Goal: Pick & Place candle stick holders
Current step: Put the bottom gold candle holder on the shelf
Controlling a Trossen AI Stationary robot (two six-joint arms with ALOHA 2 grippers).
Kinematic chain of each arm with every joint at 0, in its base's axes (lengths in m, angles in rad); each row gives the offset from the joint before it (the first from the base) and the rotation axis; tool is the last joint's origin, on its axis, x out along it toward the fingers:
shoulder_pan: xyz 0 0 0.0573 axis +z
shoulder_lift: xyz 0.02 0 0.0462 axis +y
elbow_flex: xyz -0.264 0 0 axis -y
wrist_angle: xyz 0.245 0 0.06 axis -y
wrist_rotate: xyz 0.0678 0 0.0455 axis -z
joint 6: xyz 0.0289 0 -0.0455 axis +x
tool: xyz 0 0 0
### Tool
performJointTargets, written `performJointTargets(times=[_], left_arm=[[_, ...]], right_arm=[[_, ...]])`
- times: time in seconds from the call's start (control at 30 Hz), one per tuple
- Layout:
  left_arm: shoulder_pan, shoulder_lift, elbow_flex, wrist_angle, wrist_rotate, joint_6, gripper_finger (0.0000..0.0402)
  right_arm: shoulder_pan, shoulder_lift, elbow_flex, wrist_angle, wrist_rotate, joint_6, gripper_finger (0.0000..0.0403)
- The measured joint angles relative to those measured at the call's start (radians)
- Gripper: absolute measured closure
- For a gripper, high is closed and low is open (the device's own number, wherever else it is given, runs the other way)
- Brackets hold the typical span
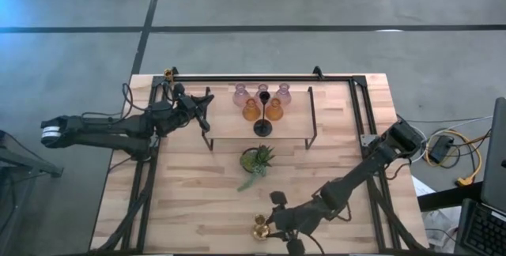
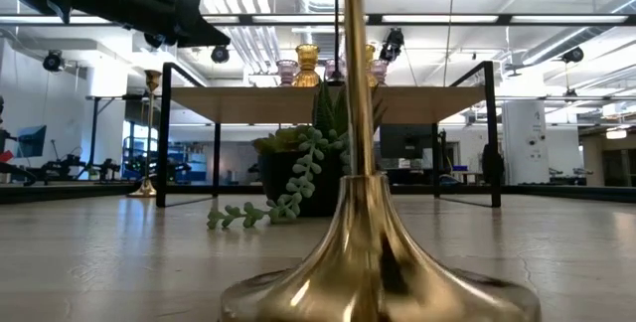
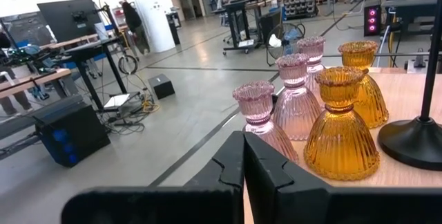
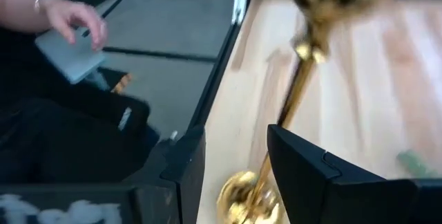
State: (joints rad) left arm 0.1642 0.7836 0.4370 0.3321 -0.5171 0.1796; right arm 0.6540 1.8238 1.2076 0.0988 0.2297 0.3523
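Observation:
A brass slim-stemmed holder point(image 1: 259, 226) stands upright on its round base at the table's near edge and fills the low view point(image 2: 363, 262). My right gripper point(image 4: 235, 169) is open, low at this holder, with its stem between the fingers; I cannot tell whether they touch it. Three pale pink holders point(image 3: 290, 99), two amber holders point(image 3: 342, 127) and one black holder point(image 1: 262, 114) stand on a raised shelf point(image 1: 292, 129). My left gripper point(image 3: 243, 165) is shut and empty, in the air at the shelf's left end point(image 1: 202, 112). A second brass holder point(image 1: 168, 73) stands at the far left corner.
A small green potted plant point(image 1: 257, 161) stands mid-table in front of the shelf, with a trailing stem on the wood. Black frame rails point(image 1: 360, 106) run along the table's sides. A person's hand point(image 4: 69, 16) holds a grey device beyond the near edge.

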Motion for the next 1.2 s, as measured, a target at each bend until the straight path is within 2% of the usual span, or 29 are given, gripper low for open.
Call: performJointTargets(times=[0.1,0.47,0.7,1.2], left_arm=[[0.000,0.000,0.000,-0.001,0.000,0.000,0.0394],[0.000,0.000,0.000,-0.004,0.000,0.000,0.0394],[0.000,0.000,0.000,-0.006,0.000,0.000,0.0394],[0.000,0.000,0.000,-0.006,0.000,0.000,0.0394]], right_arm=[[0.003,-0.004,0.000,-0.019,-0.003,0.041,0.0250],[0.000,-0.004,0.000,-0.032,0.008,0.023,0.0256],[-0.003,-0.002,0.000,0.042,0.044,-0.045,0.0259],[-0.014,0.000,-0.001,0.074,0.046,-0.047,0.0275]])
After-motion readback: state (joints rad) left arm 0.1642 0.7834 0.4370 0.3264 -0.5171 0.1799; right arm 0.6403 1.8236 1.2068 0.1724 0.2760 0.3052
